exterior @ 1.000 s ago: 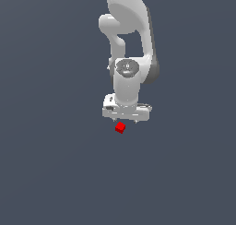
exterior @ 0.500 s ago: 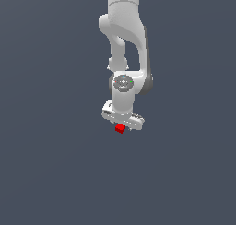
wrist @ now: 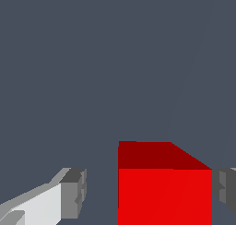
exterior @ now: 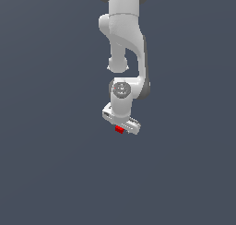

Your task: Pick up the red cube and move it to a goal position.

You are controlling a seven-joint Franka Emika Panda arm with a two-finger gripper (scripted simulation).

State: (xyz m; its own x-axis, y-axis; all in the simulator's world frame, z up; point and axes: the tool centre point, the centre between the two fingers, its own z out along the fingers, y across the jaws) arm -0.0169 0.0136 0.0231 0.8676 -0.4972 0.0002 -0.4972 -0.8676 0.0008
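Red cube (exterior: 119,129) shows in the exterior view as a tiny bright speck just under the white gripper (exterior: 121,127), mostly covered by the gripper's wide body, so only a small red patch peeks out below it. The white arm (exterior: 124,39) comes down from the top of the picture, bends at a round grey-capped joint, and ends in the gripper, which is turned at a slant. The background is a plain dark grey-blue surface all around; whether the cube rests on it cannot be told from this view. In the wrist view, the red cube (wrist: 164,192) appears large, with a bright front face and a darker upper face, sitting between the two fingers. One finger (wrist: 73,192), white with a grey pad, stands apart from the cube with a clear strip of grey-blue between them. The other finger's grey pad (wrist: 227,192) lies right at the cube's opposite edge, touching or nearly so. The fingers are spread apart around the cube, not clamped on it.
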